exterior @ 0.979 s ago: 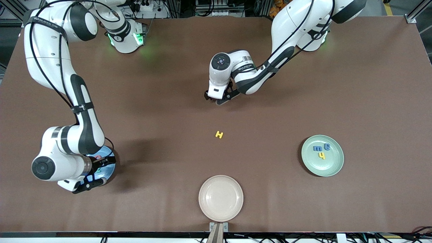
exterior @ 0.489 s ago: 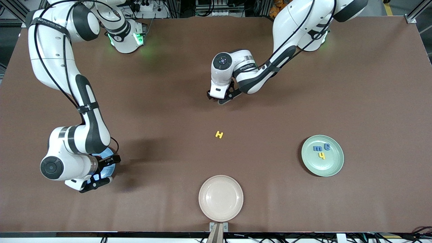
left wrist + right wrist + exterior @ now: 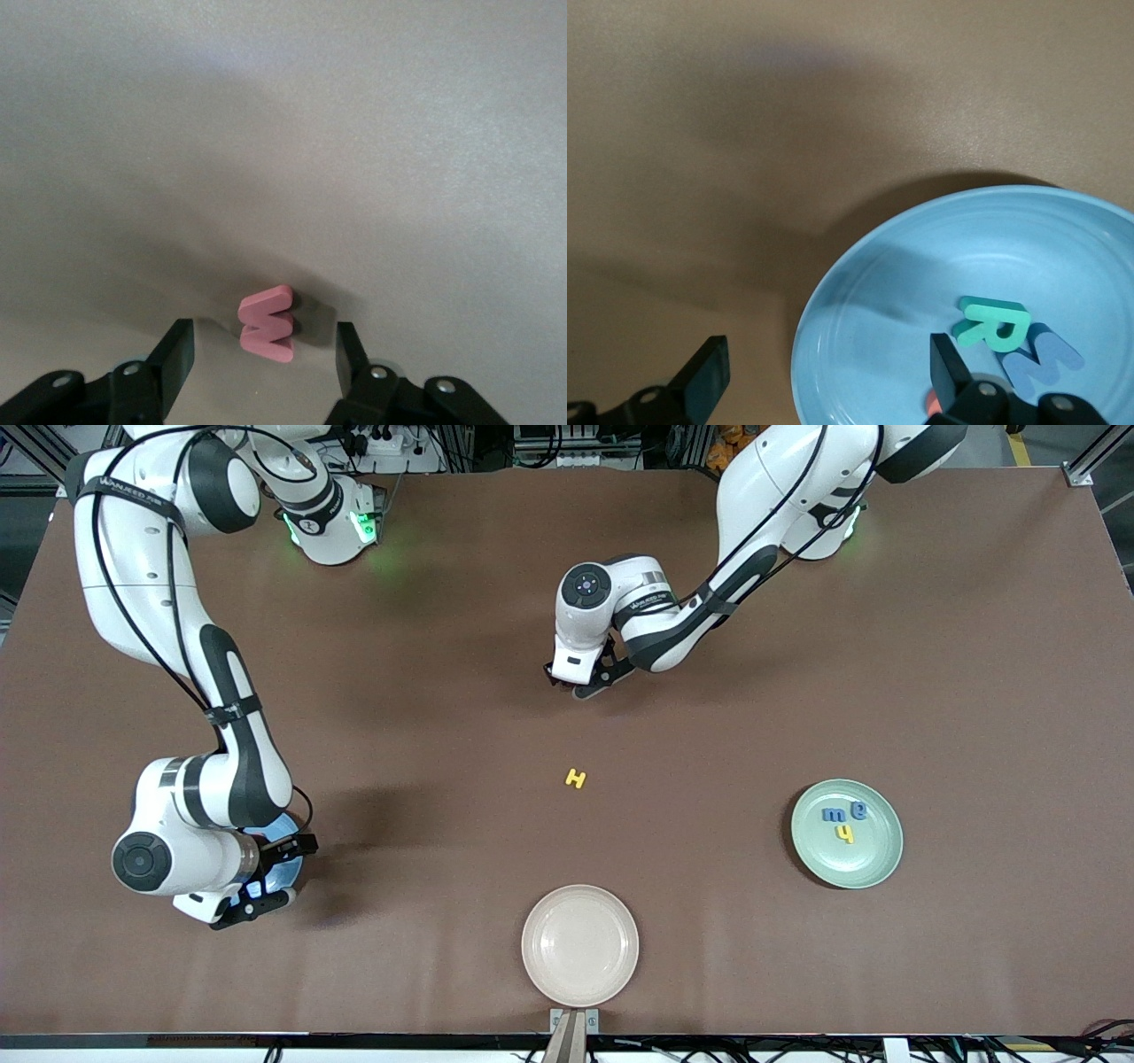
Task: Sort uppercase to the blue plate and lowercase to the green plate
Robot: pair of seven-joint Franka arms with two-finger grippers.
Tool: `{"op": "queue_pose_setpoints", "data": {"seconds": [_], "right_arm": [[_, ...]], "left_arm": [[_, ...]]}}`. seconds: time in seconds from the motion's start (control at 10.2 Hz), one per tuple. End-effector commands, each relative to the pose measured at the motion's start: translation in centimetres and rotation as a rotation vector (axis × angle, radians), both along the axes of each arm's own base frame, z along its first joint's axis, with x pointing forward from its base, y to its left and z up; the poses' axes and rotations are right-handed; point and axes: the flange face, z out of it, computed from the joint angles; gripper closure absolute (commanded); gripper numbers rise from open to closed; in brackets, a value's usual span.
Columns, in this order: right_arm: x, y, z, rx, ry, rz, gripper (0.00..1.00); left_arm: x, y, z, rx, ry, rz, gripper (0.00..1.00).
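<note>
Right arm's end of the worktop point(image 3: 974, 646): right pincer point(image 3: 283, 872) is being held over the blue plate point(image 3: 859, 354), fingers being shown spread wide, nothing between them. The plate is being largely covered by the wrist in the front view. In the right wrist view, the teal R point(image 3: 994, 324) and blue M point(image 3: 1045, 361) are being seen lying in the plate, touching each other. A red piece point(image 3: 931, 404) is also showing in the plate, mostly hidden by a finger; which letter it is cannot be told.

Mid-length, at the worktop edge nearest the front camera: the cream plate point(image 3: 579, 945) is being shown with nothing in it.

Mid-worktop: the yellow H point(image 3: 576, 779) is lying flat on the bare surface, on no plate, well apart from all three plates.

Farther from the front camera than the H: the left pincer point(image 3: 580, 688) is being held down at the surface, around the pink m point(image 3: 267, 323). Its fingers point(image 3: 177, 350) are being shown spread, one on each side of the letter, with a gap visible on both sides; the letter is not being pinched. The m is lying flat on the worktop and is being hidden by the pincer in the front view.

Left arm's end of the worktop: the green plate point(image 3: 877, 859) is carrying three letters, clustered in the part of the plate farther from the front camera: blue m point(image 3: 833, 814), blue e point(image 3: 858, 810) and yellow y point(image 3: 846, 833). The m and e are lying side by side, with the y just beside them, nearer the front camera.
</note>
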Motion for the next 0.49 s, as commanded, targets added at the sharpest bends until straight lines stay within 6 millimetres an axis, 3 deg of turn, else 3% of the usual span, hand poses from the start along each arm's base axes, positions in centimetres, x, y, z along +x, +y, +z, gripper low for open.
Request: {"op": "queue_pose_setpoints", "data": {"seconds": [0.0,0.29,0.39], "right_arm": [[-0.32,0.15,0.8,0.011,-0.003,-0.002,0.0],[-0.31,0.36,0.92,0.013,-0.005,0.001,0.0],[-0.3,0.36,0.93,0.013,-0.006,0.001,0.0]], "left_arm": [[-0.47,0.26,0.47,-0.003,-0.021,0.004,0.33],[-0.38,0.27,0.37,-0.004,-0.029,-0.004,0.36],[-0.15,0.3,0.46,-0.009,-0.032,-0.001,0.43]]}}
